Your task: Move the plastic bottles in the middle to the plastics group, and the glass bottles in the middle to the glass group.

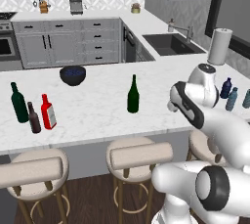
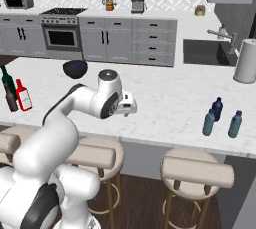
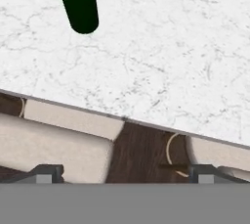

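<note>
The tool (image 3: 124,173) stands wide and empty; its two dark tips sit at the lower left and lower right of the hand view, over the bench (image 3: 161,47) edge and the stools below. In the right base view the hand sits at centre frame, above the near bench edge.

The green bottle (image 1: 133,95) stands upright alone at centre of the left base view; its base (image 3: 78,0) shows at the upper left of the hand view, well apart from the tips. This is judged the step in hand: reach and grasp it. To do it well, centre the body between the tips, keep the jaws wide until both sides are cleared, and close low on the body, not the neck, to avoid tipping it.

The red bottle (image 1: 48,112) stands at left, beside the brown bottle (image 1: 33,118) and teal-green bottle (image 1: 19,103). Three small blue bottles (image 2: 217,109) stand at right.

The arm is folded, forearm level, the hand pointing down and forward.
</note>
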Tool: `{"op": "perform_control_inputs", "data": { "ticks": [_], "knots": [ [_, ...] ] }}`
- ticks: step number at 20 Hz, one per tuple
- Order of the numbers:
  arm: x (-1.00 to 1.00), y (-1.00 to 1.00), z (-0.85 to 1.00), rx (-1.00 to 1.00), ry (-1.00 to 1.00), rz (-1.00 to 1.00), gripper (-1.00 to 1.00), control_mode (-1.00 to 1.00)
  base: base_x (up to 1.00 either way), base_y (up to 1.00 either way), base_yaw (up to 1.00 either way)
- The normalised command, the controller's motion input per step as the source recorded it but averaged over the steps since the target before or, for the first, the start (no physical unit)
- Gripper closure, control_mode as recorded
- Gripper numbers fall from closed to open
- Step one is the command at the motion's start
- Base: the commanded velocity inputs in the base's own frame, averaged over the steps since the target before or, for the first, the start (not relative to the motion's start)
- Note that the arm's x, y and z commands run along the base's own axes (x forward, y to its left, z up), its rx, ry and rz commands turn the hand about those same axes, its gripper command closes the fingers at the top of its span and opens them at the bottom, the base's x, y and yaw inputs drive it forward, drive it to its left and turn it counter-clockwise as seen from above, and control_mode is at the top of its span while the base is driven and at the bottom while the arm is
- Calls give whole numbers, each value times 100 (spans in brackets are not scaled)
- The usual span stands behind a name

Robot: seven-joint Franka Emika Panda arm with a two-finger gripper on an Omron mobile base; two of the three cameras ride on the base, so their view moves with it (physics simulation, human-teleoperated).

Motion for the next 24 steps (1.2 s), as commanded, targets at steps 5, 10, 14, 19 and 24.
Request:
{"op": "perform_control_inputs", "data": {
  "ticks": [5, 10, 14, 19, 24],
  "knots": [
    [22, 57, 15, 5, -6, 2, -100, -100, 0, 0, 0],
    [65, 53, 2, 18, -6, -12, -100, -100, 0, 0, 0],
    [63, 68, 32, 4, 1, -28, -100, -100, 0, 0, 0],
    [48, 39, 37, 0, 4, -18, -100, -100, 0, 0, 0],
    [34, 0, -2, 0, -2, 0, -100, -100, 0, 0, 0]
  ]
}}
